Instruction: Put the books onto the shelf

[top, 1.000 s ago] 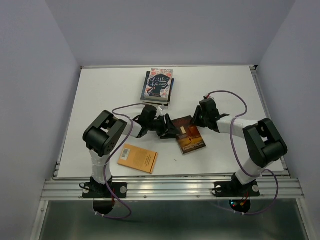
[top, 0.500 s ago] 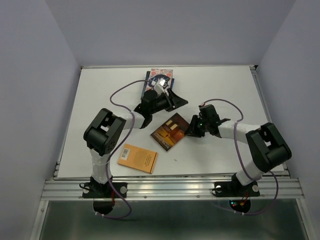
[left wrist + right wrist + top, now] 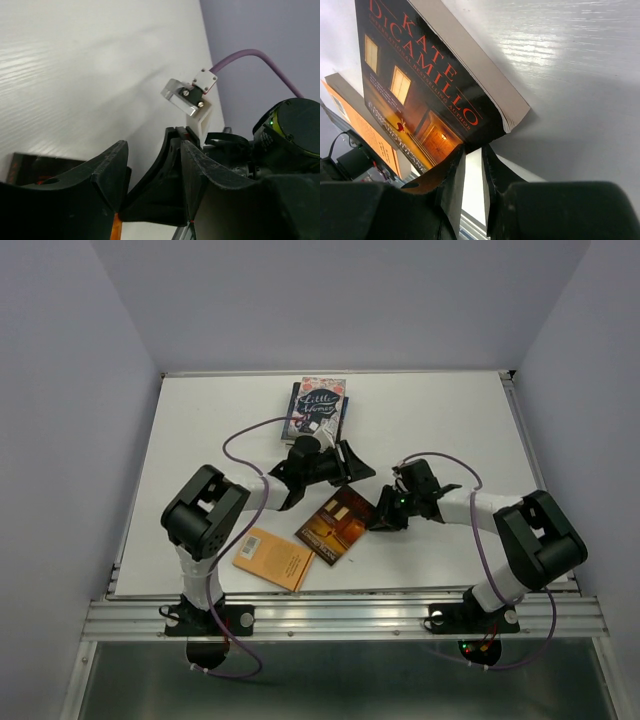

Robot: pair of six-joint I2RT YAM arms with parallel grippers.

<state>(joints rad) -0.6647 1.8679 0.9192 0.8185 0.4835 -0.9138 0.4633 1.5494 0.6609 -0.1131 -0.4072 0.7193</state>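
A brown-covered book [image 3: 338,525] lies askew at mid-table, one corner raised. My right gripper [image 3: 378,520] is shut on that near-right corner; in the right wrist view the cover [image 3: 420,75] fills the upper left and its corner sits between the tips of the right gripper [image 3: 473,150]. A plain orange book [image 3: 275,558] [image 3: 365,130] lies flat beside it, nearer the front edge. Further back a stack of books [image 3: 318,408] has a floral cover on top. My left gripper [image 3: 355,462] [image 3: 152,150] hangs open and empty between stack and brown book. The shelf is out of view.
The right arm's wrist [image 3: 290,125] and its purple cable [image 3: 260,62] show close in front of the left gripper. Walls enclose the white table [image 3: 200,440] on three sides, and a metal rail [image 3: 340,615] runs along the front edge.
The right gripper has dragged the brown book left and toward the front, turning it, while its jaws closed. The left gripper left the book, swung toward the stack, then came partway back.
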